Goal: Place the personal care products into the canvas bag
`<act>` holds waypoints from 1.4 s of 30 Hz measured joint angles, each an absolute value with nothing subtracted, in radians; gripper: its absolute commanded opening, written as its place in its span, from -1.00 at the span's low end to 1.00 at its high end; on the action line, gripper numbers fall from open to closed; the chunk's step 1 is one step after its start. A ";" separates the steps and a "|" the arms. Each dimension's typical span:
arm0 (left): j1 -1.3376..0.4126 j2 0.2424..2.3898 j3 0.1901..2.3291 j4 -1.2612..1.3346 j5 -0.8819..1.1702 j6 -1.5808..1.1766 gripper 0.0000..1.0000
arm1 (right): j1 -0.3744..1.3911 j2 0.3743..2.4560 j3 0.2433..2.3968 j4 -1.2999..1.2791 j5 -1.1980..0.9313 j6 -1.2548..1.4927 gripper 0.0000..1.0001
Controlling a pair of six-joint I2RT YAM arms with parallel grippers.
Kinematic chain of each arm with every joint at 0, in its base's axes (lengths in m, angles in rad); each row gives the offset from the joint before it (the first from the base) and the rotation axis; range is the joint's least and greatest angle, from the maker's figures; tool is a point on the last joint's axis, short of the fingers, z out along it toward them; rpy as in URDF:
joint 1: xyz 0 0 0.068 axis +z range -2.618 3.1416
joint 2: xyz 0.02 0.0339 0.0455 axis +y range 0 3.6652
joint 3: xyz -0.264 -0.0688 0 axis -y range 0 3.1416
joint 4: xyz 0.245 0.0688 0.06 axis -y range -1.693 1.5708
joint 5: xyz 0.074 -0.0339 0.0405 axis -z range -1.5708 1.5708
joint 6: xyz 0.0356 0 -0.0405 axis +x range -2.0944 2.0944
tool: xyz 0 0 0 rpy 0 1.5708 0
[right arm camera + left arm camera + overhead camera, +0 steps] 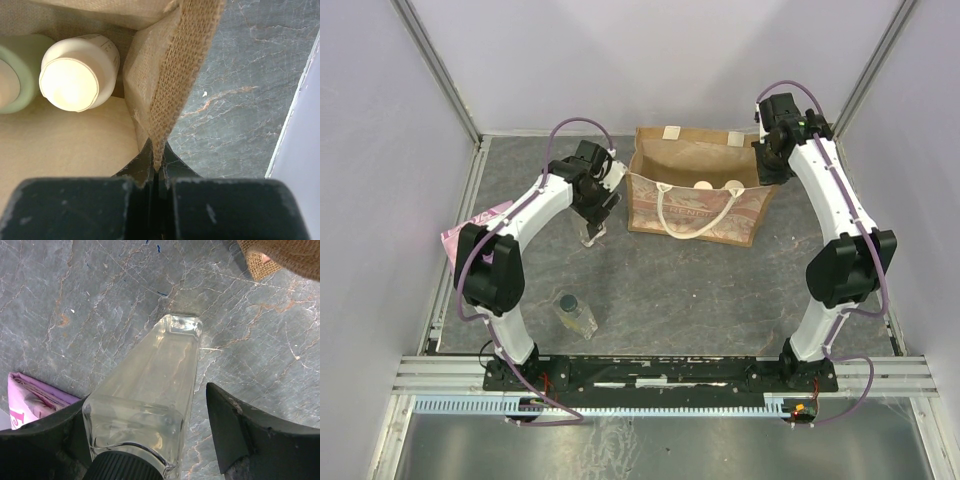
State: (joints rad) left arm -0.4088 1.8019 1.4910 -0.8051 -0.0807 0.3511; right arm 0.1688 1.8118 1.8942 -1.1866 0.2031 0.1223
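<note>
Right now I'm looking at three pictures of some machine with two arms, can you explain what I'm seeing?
This robot has a left arm and a right arm bolted at a table edge. One picture looks down from above; the other two come from cameras on each wrist. On the table are a canvas bag, a loose clear bottle and a pink packet. The left gripper is open around a second clear bottle, not yet squeezing it. The right gripper pinches the bag's wall. A cream bottle and a pale green bottle already sit inside.
</note>
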 measured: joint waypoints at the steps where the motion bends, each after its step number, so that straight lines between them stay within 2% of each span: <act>1: -0.408 1.802 1.491 -0.805 -0.080 0.351 -0.07 | 0.169 1.816 1.899 -1.189 0.204 0.122 -1.00; 6: -0.400 1.802 1.491 -0.804 -0.076 0.350 -0.87 | 0.169 1.828 1.917 -1.197 0.204 0.120 -1.00; 7: -0.397 1.802 1.492 -0.804 -0.076 0.349 -0.94 | 0.169 1.829 1.917 -1.197 0.204 0.118 -1.00; 18: -0.246 1.816 1.621 -0.809 -0.093 0.174 -0.95 | 0.168 1.830 1.917 -1.198 0.204 0.109 -1.00; 24: -0.225 1.744 1.658 -0.744 -0.114 0.111 -0.95 | 0.168 1.831 1.917 -1.198 0.204 0.107 -1.00; 35: -0.238 1.500 1.663 -0.572 0.040 0.033 -0.95 | 0.167 1.849 1.930 -1.204 0.203 0.107 -1.00; 42: -0.250 1.465 1.691 -0.520 0.148 0.018 -0.95 | 0.165 1.850 1.932 -1.205 0.202 0.107 -1.00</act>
